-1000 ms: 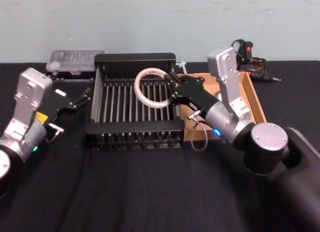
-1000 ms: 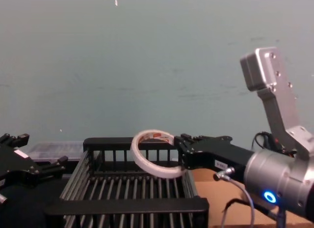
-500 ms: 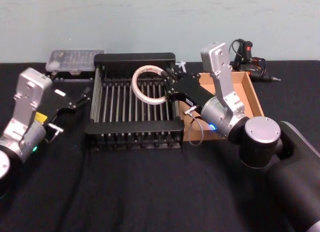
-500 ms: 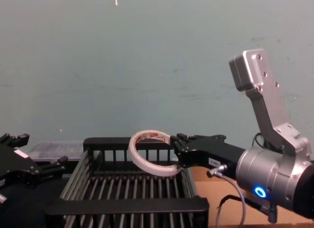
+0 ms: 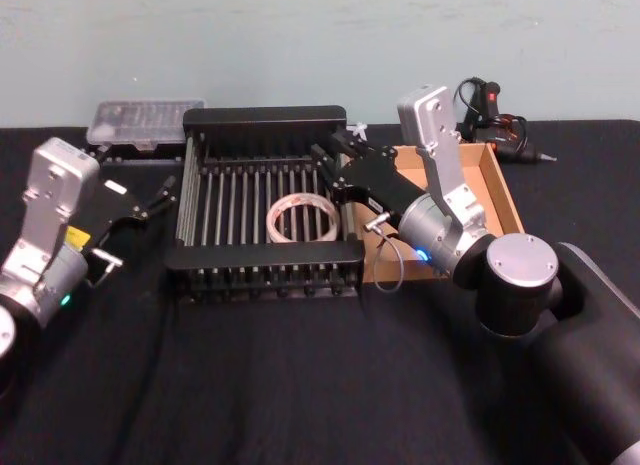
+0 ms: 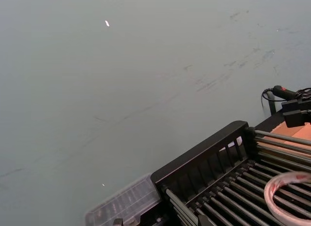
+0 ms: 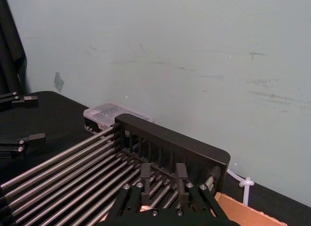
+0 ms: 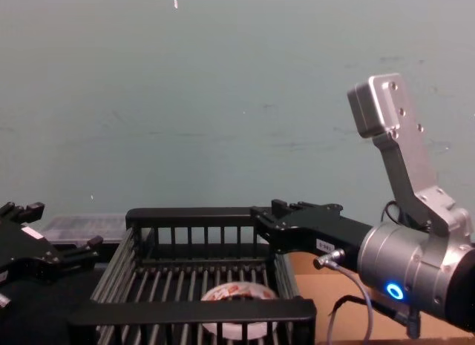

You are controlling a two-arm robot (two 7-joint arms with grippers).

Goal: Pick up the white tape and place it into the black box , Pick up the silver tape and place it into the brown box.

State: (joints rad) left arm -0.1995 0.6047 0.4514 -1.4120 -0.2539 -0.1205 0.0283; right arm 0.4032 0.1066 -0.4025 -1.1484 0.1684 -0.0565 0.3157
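White tape lies flat on the bars of the black box, toward 5 o'clock; the right gripper hangs above with jaws spread. First placement looks done; silver tape comes next, for the brown box. Left gripper idles, jaws spread, over the black surface, pale wall behind

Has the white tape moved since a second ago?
Yes. The white tape has dropped from the right gripper above the black box onto its barred bottom, near the front rim. The jaws now stand open.
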